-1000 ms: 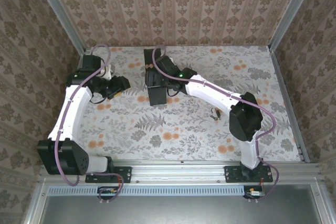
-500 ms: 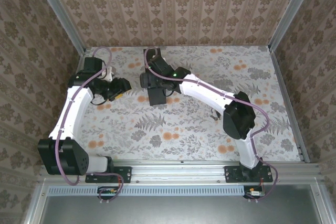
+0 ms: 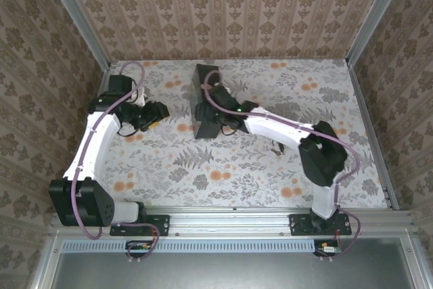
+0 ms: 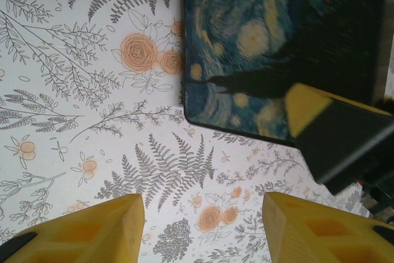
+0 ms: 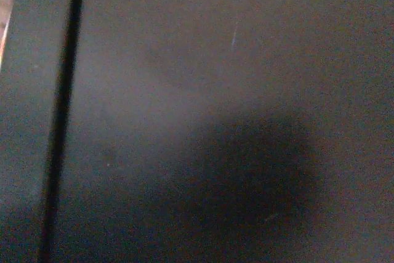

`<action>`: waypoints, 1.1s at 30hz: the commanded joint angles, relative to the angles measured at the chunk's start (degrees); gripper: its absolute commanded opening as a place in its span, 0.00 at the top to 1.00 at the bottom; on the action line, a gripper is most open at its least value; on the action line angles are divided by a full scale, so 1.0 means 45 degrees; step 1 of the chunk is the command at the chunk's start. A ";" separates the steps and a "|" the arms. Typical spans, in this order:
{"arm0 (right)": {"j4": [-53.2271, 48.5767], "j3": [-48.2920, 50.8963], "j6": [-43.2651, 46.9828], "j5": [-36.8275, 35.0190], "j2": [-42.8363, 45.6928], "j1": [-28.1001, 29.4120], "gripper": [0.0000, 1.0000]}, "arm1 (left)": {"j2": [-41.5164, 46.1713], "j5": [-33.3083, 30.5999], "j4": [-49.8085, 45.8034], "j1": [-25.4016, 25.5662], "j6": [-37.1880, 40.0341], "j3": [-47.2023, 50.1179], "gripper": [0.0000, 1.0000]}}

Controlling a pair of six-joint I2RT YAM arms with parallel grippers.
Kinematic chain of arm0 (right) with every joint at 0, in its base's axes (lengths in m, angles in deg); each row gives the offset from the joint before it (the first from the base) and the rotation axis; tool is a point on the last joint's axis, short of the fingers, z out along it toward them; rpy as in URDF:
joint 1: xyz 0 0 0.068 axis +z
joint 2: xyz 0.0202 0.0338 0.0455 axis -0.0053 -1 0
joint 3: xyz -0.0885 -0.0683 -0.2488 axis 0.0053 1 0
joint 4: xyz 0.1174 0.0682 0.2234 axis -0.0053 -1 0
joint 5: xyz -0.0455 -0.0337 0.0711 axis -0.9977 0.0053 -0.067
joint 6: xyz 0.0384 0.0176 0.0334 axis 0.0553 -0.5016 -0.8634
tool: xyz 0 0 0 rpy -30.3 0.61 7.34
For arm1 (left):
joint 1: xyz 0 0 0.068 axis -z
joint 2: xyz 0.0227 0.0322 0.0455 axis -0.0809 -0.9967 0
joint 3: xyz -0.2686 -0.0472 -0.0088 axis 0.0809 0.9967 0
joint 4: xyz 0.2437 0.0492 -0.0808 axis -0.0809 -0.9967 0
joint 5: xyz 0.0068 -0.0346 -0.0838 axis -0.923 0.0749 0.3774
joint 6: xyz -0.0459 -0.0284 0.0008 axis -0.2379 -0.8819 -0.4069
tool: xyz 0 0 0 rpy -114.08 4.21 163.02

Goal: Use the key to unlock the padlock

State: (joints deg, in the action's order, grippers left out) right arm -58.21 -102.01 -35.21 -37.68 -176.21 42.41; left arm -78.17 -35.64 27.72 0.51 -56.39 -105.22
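Note:
The black box (image 3: 205, 82) stands on the floral floor at the back middle, and its blue-and-yellow swirling lid (image 4: 271, 41) fills the upper right of the left wrist view. My right gripper (image 3: 207, 120) holds the box around its middle. The right wrist view is dark with the box's side (image 5: 215, 103), so its jaws are hidden. One yellow-and-black finger (image 4: 335, 133) of it shows at the box's edge. My left gripper (image 4: 203, 204) hangs open over bare floor left of the box, holding nothing. A tiny dark thing, perhaps the key (image 3: 276, 147), lies by the right forearm. The padlock is hidden.
Patterned walls close the floor (image 3: 203, 167) in at the back and both sides, with metal posts (image 3: 81, 18) in the corners. The right arm's white forearm (image 3: 277, 126) stretches across the middle. A rail (image 3: 230, 216) runs along the near edge.
The right arm swung a little, and the box shifted to the right and turned with it. The left arm stayed almost still.

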 commanded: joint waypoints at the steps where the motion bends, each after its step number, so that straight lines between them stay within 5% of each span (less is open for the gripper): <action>1: 0.3540 0.2485 -0.2740 0.1503 0.1089 -0.0852 0.09 | 0.0318 0.0088 0.0049 -0.0013 -0.0088 0.0037 0.46; 10: 0.5294 0.5983 -0.2210 0.2845 0.1848 -0.2129 0.00 | 0.0077 0.0060 0.0231 0.0037 -0.0328 -0.0316 0.46; 18: 0.1031 0.4887 0.1054 0.2478 0.1848 -0.2150 0.00 | -0.0301 -0.0278 0.0088 0.0303 -0.0163 -0.1062 0.46; 22: 0.0473 0.4838 0.1522 0.2928 0.2255 -0.2252 0.00 | -0.1377 -0.1256 -0.0035 0.2441 0.0377 -0.2021 0.46; 26: 0.3240 0.6018 -0.0242 0.4710 0.2769 -0.2886 0.00 | -0.2861 -0.3300 0.1169 0.4433 0.0235 -0.1946 0.48; 30: 0.4226 0.6385 -0.1100 0.5387 0.2787 -0.3258 0.00 | -0.4410 -0.5797 0.1880 0.5170 0.0023 -0.2289 0.44; 33: 0.4630 0.6659 -0.1372 0.5716 0.2764 -0.3442 0.00 | -0.5486 -0.6296 0.2663 0.5281 -0.0314 -0.2667 0.41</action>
State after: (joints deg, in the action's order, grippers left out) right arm -37.58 -73.85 -39.21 -13.99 -163.83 27.64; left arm -100.47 -56.12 35.77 24.16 -56.46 -114.37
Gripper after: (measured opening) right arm 0.999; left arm 0.582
